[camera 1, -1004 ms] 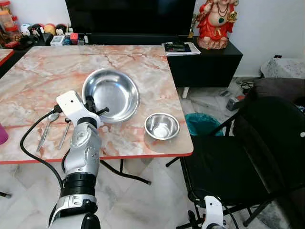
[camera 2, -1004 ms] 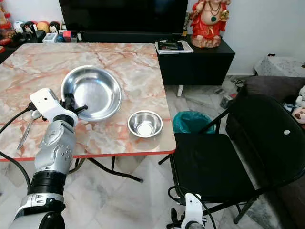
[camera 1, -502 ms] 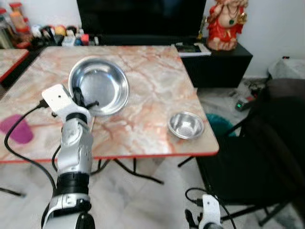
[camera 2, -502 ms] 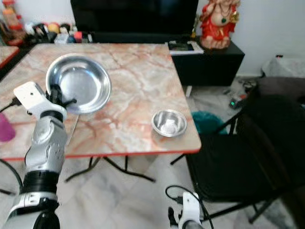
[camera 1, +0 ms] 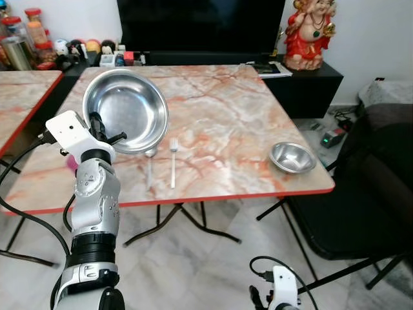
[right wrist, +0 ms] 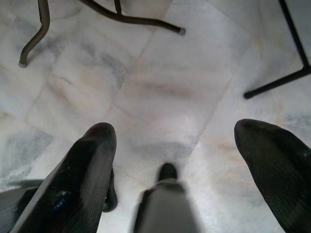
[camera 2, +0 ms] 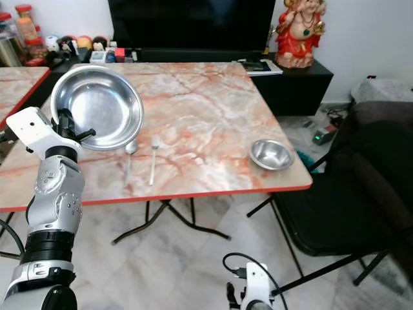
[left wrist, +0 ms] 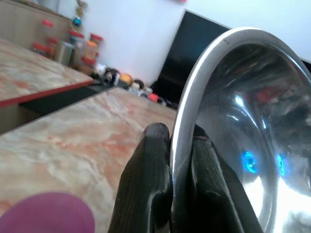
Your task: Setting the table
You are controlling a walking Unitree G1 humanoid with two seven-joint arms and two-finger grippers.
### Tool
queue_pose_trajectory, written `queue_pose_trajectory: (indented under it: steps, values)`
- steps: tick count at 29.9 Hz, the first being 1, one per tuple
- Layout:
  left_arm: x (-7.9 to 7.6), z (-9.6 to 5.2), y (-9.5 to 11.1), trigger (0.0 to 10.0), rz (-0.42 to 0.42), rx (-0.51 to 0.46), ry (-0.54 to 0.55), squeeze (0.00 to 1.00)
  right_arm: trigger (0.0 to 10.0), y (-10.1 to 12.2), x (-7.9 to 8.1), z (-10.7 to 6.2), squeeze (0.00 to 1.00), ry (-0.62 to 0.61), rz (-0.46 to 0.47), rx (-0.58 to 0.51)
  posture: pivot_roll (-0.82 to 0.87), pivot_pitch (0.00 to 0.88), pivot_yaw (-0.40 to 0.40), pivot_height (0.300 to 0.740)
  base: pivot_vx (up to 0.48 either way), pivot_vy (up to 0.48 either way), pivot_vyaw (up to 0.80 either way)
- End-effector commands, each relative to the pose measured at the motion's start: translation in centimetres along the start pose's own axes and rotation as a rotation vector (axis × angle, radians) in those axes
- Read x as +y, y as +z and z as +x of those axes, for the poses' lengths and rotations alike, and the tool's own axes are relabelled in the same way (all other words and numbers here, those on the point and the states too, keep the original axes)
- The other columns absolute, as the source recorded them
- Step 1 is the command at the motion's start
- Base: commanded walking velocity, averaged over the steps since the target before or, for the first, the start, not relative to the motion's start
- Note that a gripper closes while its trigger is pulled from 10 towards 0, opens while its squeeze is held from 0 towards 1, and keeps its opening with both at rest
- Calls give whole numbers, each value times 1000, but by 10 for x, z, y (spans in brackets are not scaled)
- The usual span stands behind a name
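Observation:
My left gripper [camera 1: 101, 132] is shut on the near rim of a large steel bowl [camera 1: 126, 110]. The bowl is tilted up above the left part of the marble table [camera 1: 226, 110]. In the left wrist view the gripper [left wrist: 176, 141] pinches the rim of this bowl [left wrist: 243, 126] between both fingers. A spoon [camera 1: 150, 169] and a fork [camera 1: 173, 161] lie side by side on the table near its front edge. A small steel bowl [camera 1: 292, 157] sits by the front right corner. My right gripper [right wrist: 176, 131] hangs open over the floor.
A black folding chair [camera 1: 361, 200] stands right of the table. Behind it are a black TV stand and a red statue [camera 1: 310, 32]. A second marble table [camera 1: 26, 84] is at the left. A purple cup [left wrist: 48, 213] stands on the table near my left gripper.
The view has swung to the left. My left gripper has carried the large bowl, already raised and tilted, to the left; the small bowl, spoon and fork stay on the table.

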State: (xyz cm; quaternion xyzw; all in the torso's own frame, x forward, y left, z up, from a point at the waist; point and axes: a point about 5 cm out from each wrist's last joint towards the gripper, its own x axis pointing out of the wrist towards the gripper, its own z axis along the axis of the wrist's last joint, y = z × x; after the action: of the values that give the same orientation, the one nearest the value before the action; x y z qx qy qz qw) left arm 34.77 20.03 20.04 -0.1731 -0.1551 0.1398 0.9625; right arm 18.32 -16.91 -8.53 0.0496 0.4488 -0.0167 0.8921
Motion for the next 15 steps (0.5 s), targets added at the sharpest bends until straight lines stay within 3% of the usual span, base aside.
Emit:
queue_pose_trajectory:
  steps: [1, 15]
  values:
    - [-7, 2, 9, 10000, 13, -44, -23, 0, 10000, -1, 0, 0, 0, 2, 2, 4, 79, 0, -33, 740, 0, 480, 0]
    - [5, 2, 13, 10000, 35, -53, 8, 0, 10000, 0, 1, 0, 0, 9, -1, 5, 85, 0, -38, 740, 0, 480, 0]
